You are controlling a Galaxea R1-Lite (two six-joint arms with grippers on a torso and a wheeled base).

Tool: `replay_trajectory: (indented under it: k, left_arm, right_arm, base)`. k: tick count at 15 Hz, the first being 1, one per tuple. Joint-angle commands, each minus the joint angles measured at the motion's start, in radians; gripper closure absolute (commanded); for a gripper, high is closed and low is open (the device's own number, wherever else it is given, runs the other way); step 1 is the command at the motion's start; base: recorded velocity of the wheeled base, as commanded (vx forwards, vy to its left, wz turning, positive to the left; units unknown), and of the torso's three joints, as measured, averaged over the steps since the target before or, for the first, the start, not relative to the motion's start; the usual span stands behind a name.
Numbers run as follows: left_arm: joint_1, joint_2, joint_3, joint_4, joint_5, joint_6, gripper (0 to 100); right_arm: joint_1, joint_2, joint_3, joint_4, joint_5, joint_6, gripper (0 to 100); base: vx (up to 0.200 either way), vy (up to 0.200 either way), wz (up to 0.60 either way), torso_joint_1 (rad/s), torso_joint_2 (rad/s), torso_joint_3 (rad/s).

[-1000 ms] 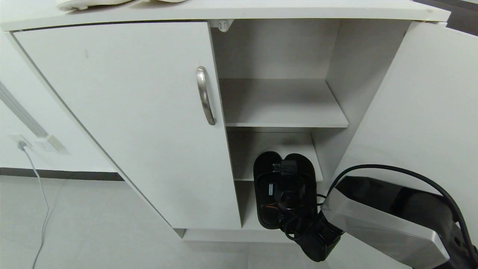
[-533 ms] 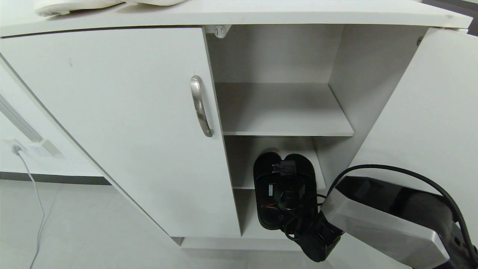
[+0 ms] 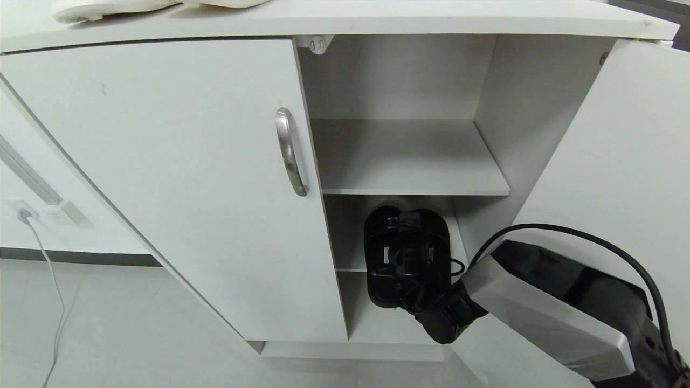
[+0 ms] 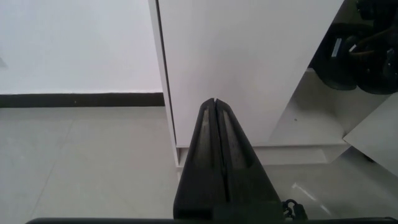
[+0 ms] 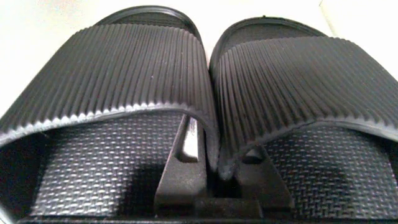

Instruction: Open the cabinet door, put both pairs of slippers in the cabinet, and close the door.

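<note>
Right gripper [image 5: 214, 163]: fingers [image 5: 186, 146] clamped on the black slippers [image 5: 124, 68], pinching the straps' inner edges together. Pair held at the cabinet [image 3: 485, 21] opening, just below the upper shelf [image 3: 409, 161]. Right door [image 3: 620, 161] open, left door [image 3: 161, 161] shut. Left gripper [image 4: 214, 106]: fingers together, low before the left door.

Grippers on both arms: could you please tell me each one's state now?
Left gripper: shut, holding nothing.
Right gripper: shut on the pair of black slippers.
</note>
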Motion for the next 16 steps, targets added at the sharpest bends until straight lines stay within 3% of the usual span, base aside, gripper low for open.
replay_trajectory:
  k: [1,9,16]
  left_arm:
    - [0.000,0.001,0.000,0.000,0.000,0.000,100]
    - [0.000,0.001,0.000,0.000,0.000,0.000,100]
    - [0.000,0.001,0.000,0.000,0.002,0.000,100]
  right_arm:
    - [-0.018,0.039,-0.086,0.043,0.015,0.001,100]
    - [-0.058,0.086,-0.297,0.189,0.044,0.001,100]
    - [-0.067,0.114,-0.336,0.204,0.044,0.001,100]
  base:
    - [0.000,0.000,0.00,0.000,0.00,0.000]
    - [0.000,0.000,0.00,0.000,0.00,0.000]
    - [0.000,0.000,0.00,0.000,0.00,0.000]
